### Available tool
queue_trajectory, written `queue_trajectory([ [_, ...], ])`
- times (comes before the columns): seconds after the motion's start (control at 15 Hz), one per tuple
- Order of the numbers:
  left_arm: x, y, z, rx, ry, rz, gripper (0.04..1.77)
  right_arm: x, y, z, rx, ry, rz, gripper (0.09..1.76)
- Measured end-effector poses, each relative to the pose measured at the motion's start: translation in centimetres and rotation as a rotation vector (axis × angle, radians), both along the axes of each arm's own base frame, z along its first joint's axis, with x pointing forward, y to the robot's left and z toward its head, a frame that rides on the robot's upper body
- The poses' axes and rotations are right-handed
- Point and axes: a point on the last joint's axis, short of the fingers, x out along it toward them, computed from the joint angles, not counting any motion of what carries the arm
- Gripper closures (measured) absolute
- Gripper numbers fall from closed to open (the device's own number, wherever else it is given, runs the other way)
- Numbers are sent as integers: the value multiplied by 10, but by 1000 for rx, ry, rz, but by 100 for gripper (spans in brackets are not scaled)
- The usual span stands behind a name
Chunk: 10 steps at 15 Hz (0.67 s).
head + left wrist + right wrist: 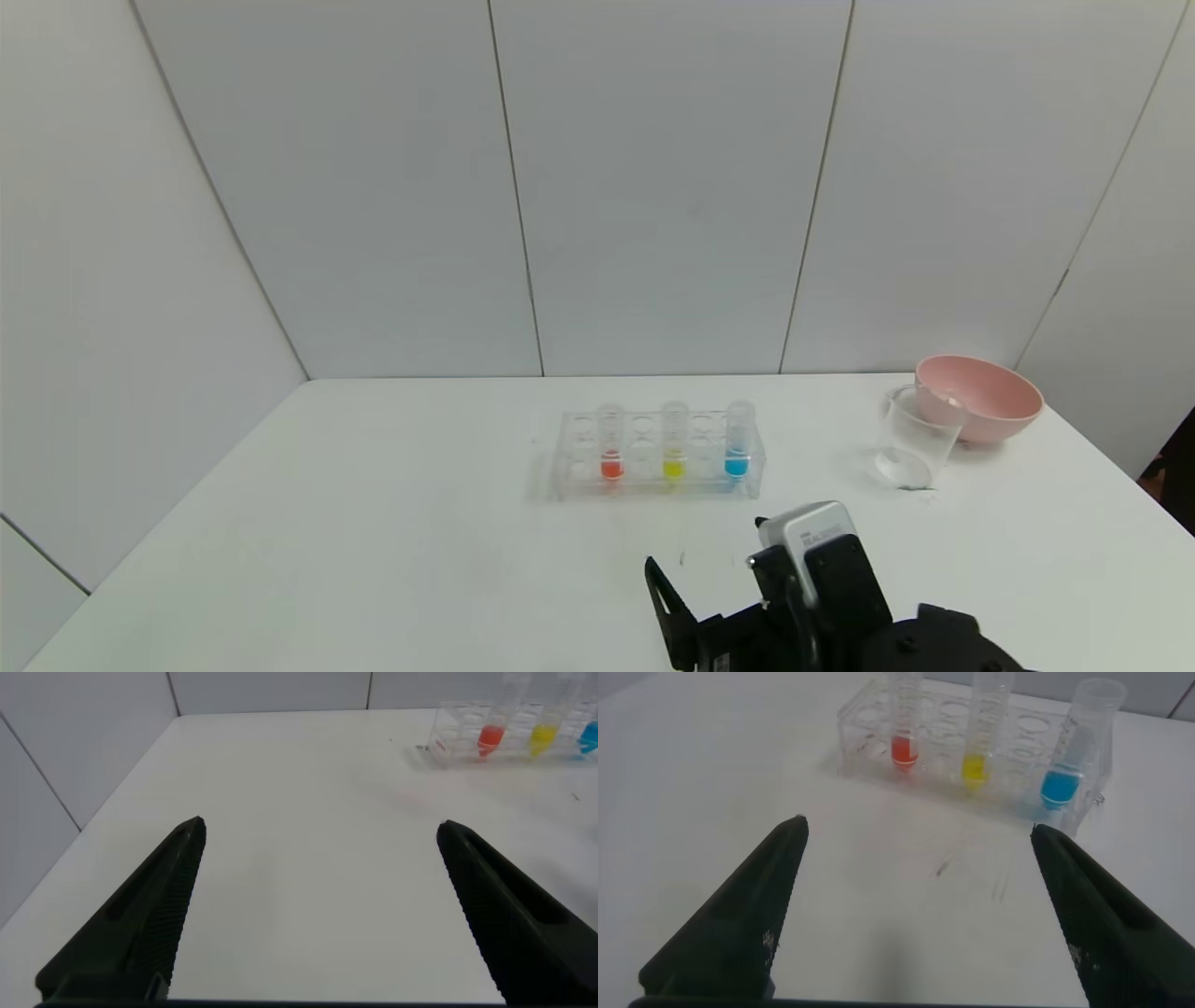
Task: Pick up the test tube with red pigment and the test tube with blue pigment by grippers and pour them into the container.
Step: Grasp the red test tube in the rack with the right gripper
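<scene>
On the white tabletop [373,523] ahead of you, the clear many-holed plastic rack [658,455] holds three upright tubes in a row: the test tube with red pigment [611,443] on the left, a like tube of yellow liquid [674,441] between, the test tube with blue pigment [738,439] on the right. Well off to the right, the clear lipped beaker [917,439] stands just in front of a smooth pink round bowl [980,397], nothing blocking it. Your black right gripper [915,835] hangs near the rack, ribbed pointed jaws spread wide and holding nothing; only the left wrist view shows the left gripper [318,835], likewise gaping, well left of the rack.
</scene>
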Motion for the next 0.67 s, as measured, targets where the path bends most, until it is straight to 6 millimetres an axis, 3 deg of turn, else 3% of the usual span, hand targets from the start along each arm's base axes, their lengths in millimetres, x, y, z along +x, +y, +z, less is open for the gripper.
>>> queue_trajectory([
  [0.47, 0, 0, 0, 0, 0, 0, 5, 16, 28, -14, -7, 12, 13, 14],
  [0.67, 0, 0, 0, 0, 0, 0, 5, 36, 45, -11, -3, 16, 16, 14],
])
